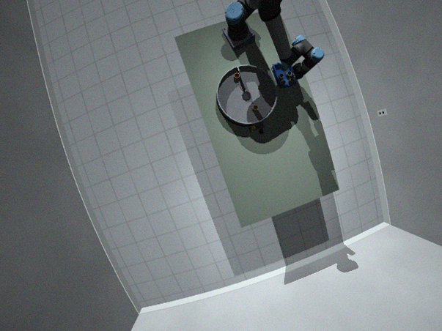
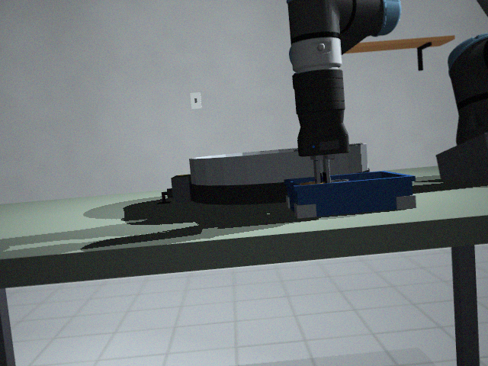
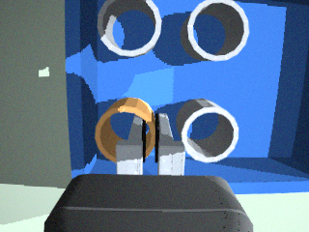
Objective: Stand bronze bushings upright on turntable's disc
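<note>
In the wrist view my gripper (image 3: 150, 128) is down in the blue crate (image 3: 258, 84) (image 1: 278, 81) (image 2: 354, 194). It is shut on the wall of a bronze bushing (image 3: 108, 130) that stands upright in the crate's near left corner, one finger inside the ring and one outside. In the exterior view the gripper (image 2: 322, 174) reaches just below the crate's rim. Three steel bushings (image 3: 116, 12) (image 3: 193, 42) (image 3: 192, 118) stand upright in the crate. Two bronze bushings (image 1: 236, 76) (image 1: 255, 107) stand on the turntable's disc (image 1: 231, 99), apart from the hub (image 1: 246, 95).
The turntable has a raised rim (image 1: 220, 107) (image 2: 236, 169) and stands right next to the crate on the green table (image 1: 273, 174). A small orange and dark piece (image 1: 253, 127) lies on the table by the turntable's outer edge. The arm's base (image 1: 237, 37) stands at the back.
</note>
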`<state>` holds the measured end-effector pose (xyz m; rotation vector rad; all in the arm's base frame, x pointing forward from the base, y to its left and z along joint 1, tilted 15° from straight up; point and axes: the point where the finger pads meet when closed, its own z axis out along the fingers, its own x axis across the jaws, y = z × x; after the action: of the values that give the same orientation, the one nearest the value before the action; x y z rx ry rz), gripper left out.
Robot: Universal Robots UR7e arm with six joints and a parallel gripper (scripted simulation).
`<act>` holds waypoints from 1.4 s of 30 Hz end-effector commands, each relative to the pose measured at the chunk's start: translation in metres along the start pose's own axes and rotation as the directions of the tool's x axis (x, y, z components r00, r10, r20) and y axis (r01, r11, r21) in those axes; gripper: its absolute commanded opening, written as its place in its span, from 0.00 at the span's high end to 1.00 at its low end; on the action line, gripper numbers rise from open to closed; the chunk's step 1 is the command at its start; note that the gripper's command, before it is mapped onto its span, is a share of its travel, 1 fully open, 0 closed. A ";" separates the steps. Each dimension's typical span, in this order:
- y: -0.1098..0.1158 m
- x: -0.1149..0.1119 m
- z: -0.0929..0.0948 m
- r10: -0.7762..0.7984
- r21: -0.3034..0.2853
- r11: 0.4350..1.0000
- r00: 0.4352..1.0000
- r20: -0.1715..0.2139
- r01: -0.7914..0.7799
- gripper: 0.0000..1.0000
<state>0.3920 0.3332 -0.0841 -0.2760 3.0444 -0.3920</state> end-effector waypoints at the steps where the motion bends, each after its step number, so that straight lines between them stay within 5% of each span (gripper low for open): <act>1: 0.000 0.000 -0.010 0.000 -0.001 1.000 1.000 0.002 0.000 1.00; 24: 0.000 0.000 -0.102 0.000 -0.001 1.000 1.000 0.002 0.000 1.00; 42: 0.000 0.000 -0.119 0.000 -0.001 1.000 1.000 0.002 0.000 1.00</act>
<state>0.3822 0.3621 0.0303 -0.2760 3.0442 -0.3919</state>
